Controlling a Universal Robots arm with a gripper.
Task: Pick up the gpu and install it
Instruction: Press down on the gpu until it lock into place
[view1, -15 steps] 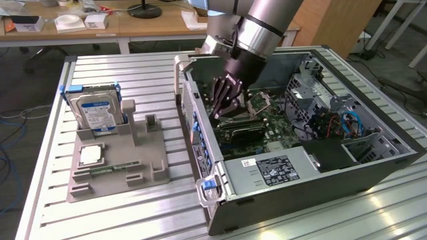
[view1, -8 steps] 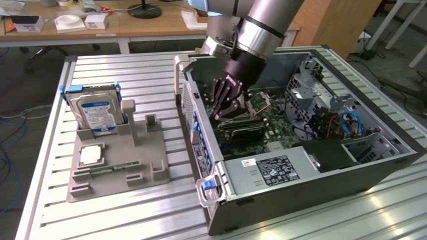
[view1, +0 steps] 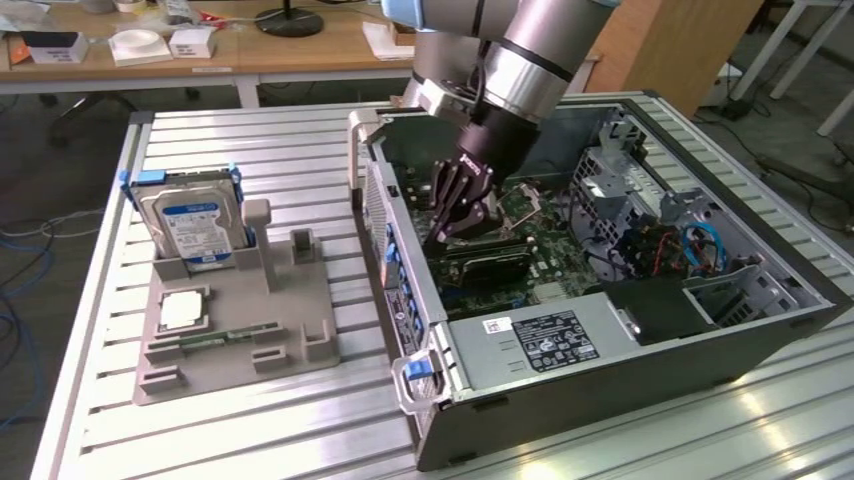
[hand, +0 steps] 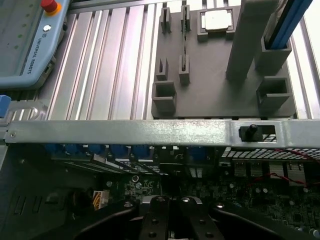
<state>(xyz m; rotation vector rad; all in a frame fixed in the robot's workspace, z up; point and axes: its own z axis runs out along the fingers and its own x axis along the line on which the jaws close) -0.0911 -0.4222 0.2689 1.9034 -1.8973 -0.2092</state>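
The arm reaches down into the open PC case (view1: 747, 300), and its gripper (view1: 447, 232) is closed, fingertips pressed onto the top edge of the gpu (view1: 483, 256). The gpu (a thin black slab seen edge-on) stands upright on the motherboard (view1: 567, 255), just inside the case wall facing the exterior view's left. In the wrist view the fingers (hand: 155, 220) sit together above the board. On the table (view1: 267, 140) outside the case, a grey holder (view1: 240, 330) carries a hard drive (view1: 187, 225) with a blue label.
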